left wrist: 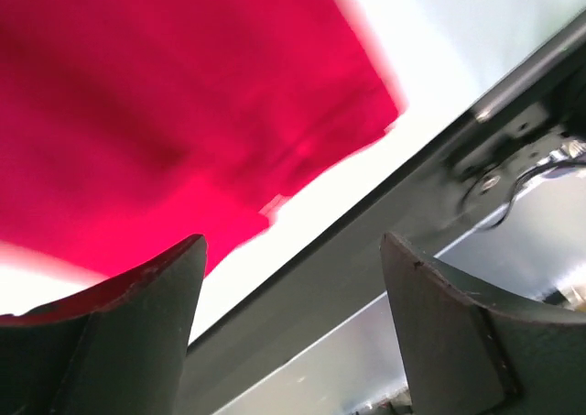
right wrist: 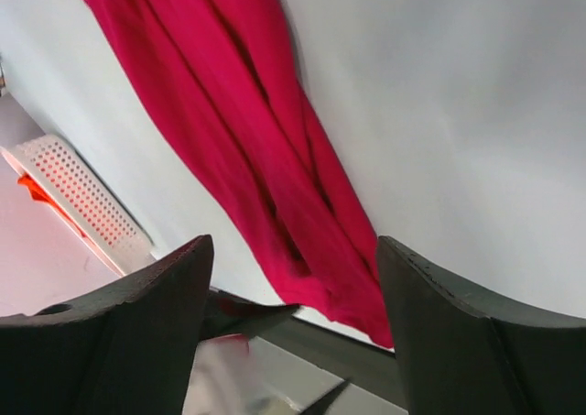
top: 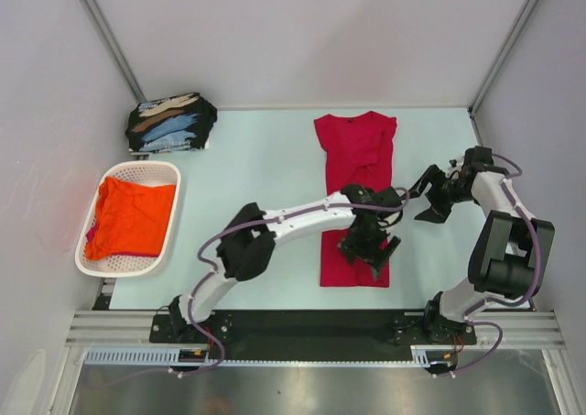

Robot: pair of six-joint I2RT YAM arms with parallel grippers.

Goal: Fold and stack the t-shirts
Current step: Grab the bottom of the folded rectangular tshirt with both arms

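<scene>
- Crimson tee point(top: 352, 158) lies flat on table point(top: 265, 186), right of centre, collar at the far end, hem twd the arm bases. Sides look folded in, so it reads as one long narrow strip.
- L gripper point(top: 369, 253) hangs over the near third of the strip, fingers spread, nothing betw them. Wrist view shows cloth below and beyond the tips, not pinched.
- R gripper point(top: 423, 200) sits just beside the strip's right edge, about mid-length, off the cloth. Fingers spread too, empty.
- Orange tee point(top: 133, 218) is bunched in the white basket point(top: 137, 166), far left. Black tees point(top: 169, 122) are folded in a pile at the far-left corner, well apart from the work.
- Step in hand, my read: the end-over-end fold, hem up twd collar. Neither hand has a hold yet.
- To do it well:
  - Take both hem corners, one per gripper. L is nearer the hem; R needs to come back twd the bases.
  - Pinch all layers at each corner, else the tucked sides spill out on the lift.
  - Lift low and carry both corners fwd evenly, keeping the edge taut betw them.
  - Lay hem square on the collar end, let go, then press flat.
- Risk: the mid-strip shows a rumple near the chest, which could lock in a crooked crease. Smooth first if reach allows.
</scene>
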